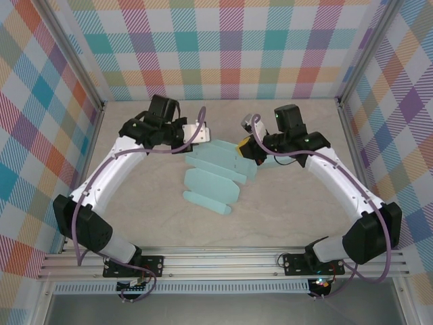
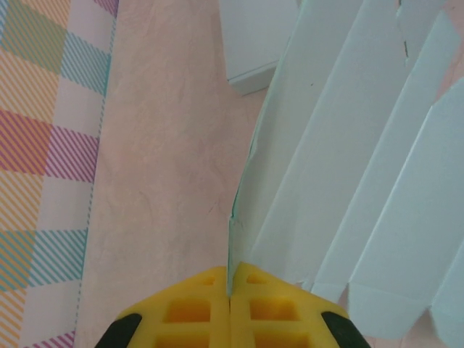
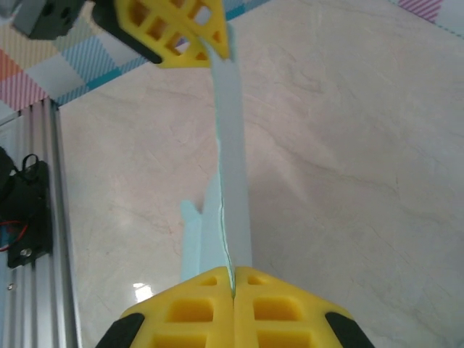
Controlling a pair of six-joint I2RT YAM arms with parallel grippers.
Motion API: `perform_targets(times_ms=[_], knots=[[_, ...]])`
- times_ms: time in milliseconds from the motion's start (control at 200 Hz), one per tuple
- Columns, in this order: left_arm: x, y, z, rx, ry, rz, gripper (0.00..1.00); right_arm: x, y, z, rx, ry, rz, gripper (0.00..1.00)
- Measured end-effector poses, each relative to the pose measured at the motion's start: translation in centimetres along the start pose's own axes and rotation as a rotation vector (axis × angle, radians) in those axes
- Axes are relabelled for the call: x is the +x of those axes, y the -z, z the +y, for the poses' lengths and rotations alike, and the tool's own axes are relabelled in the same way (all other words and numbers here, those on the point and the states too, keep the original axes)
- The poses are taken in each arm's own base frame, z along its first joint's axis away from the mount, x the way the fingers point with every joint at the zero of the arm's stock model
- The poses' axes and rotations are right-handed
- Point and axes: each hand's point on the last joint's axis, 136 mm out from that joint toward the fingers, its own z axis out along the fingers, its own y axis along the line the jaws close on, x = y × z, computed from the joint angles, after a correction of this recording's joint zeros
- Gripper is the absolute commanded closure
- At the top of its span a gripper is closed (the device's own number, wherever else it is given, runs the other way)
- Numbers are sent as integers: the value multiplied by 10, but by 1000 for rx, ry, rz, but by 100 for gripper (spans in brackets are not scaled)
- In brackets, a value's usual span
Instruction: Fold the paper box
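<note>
From above, the box [image 1: 215,177] lies mid-table between my two arms as a flat blank, not yet folded up: several long pale-teal panels fanned side by side, the far end reaching up to my wrists.

My left wrist view shows what the top view does not. My left gripper [image 2: 230,279] has its yellow pads pressed together with the thin edge of a panel pinched between them. The other panels slope off to the right, smooth card with cut, angled flap ends.

My right wrist view shows the card edge-on. A narrow upright strip runs from my right gripper [image 3: 233,279], which is clamped on it, to the left gripper's pads at the top.

The pads are yellow with square recesses. The table [image 1: 291,217] is beige and faintly marbled.
</note>
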Motion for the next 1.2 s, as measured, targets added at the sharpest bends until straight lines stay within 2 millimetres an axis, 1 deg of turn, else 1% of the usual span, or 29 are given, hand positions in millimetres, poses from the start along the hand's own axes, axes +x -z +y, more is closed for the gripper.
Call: perform_targets(times_ms=[30, 60, 115, 150, 185, 270, 310, 375, 470, 545, 580, 645, 715, 825, 905, 980, 1040, 1115, 1200], knots=[[2, -2, -4, -6, 2, 5, 100, 3, -2, -3, 11, -12, 3, 72], [4, -4, -9, -8, 2, 8, 100, 6, -4, -6, 23, -25, 5, 66], [8, -9, -15, -18, 1, 22, 100, 10, -6, -11, 46, -35, 3, 61], [9, -11, -19, -20, 5, 31, 100, 12, -7, -14, 63, -48, 2, 56], [10, -15, -21, -25, 7, 38, 100, 14, -8, -17, 81, -65, 1, 52], [11, -22, -24, -48, 15, 53, 100, 16, -4, -23, 133, -99, -14, 43], [12, -25, -25, -61, 15, 61, 100, 17, -1, -24, 155, -118, -24, 41], [14, -32, -30, -77, 17, 71, 100, 15, 6, -26, 195, -162, -44, 41], [19, -42, -37, -94, 29, 92, 100, 7, 22, -31, 264, -237, -89, 41], [24, -48, -37, -117, 46, 104, 100, 3, 35, -37, 319, -310, -127, 43], [26, -50, -37, -127, 55, 106, 100, 3, 42, -43, 348, -352, -148, 46], [29, -53, -37, -144, 73, 101, 100, 9, 54, -57, 402, -442, -180, 50], [29, -56, -37, -155, 89, 92, 100, 26, 61, -76, 458, -556, -194, 54], [28, -58, -34, -168, 106, 83, 100, 60, 58, -105, 507, -715, -160, 56], [29, -63, -34, -164, 121, 85, 100, 82, 47, -122, 524, -802, -116, 57], [32, -69, -37, -150, 128, 92, 100, 97, 37, -133, 527, -852, -81, 57], [34, -73, -38, -142, 132, 96, 100, 105, 29, -138, 524, -879, -63, 56], [35, -75, -37, -148, 136, 97, 100, 110, 23, -141, 513, -899, -50, 54], [38, -78, -36, -172, 137, 105, 100, 110, 21, -142, 508, -911, -50, 52]])
